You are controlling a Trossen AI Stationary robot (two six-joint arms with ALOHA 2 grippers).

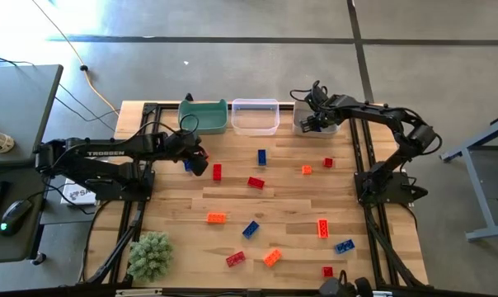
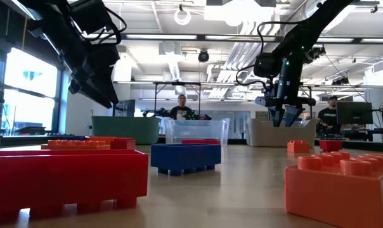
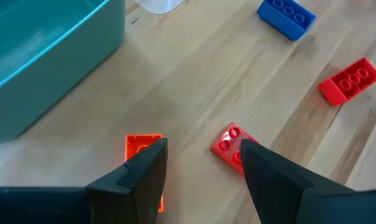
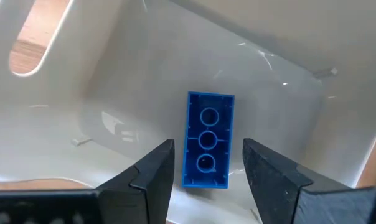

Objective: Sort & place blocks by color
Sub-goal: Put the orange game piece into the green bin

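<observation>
The blocks are small plastic bricks with round studs, in red, orange and blue, and most of them lie scattered on the pale wooden table (image 1: 175, 210), which is made of long planks with visible grain. One blue block (image 4: 206, 140) lies underside up, so its three round hollow tubes show, on the smooth floor of the whitish bin (image 4: 101, 93) at the far right; this bin has glossy walls and an oval handle hole. The right gripper (image 4: 206, 163) hangs directly above this block with its two dark fingers apart, and the block sits loose between them, not clamped. In the high view the right gripper (image 1: 315, 118) is over the whitish bin (image 1: 302, 125). Beside it stand a clear bin (image 1: 255, 116) in the middle and a teal bin (image 1: 204, 116) to the left, all rectangular with rounded corners. The left gripper (image 3: 200, 163) hovers near the teal bin (image 3: 51, 56) with its fingers apart and nothing between them; below it lie a red block (image 3: 231, 142) and an orange block (image 3: 138, 149) seen from its hollow side. A green spiky ball (image 1: 150, 255) rests at the near left corner.
</observation>
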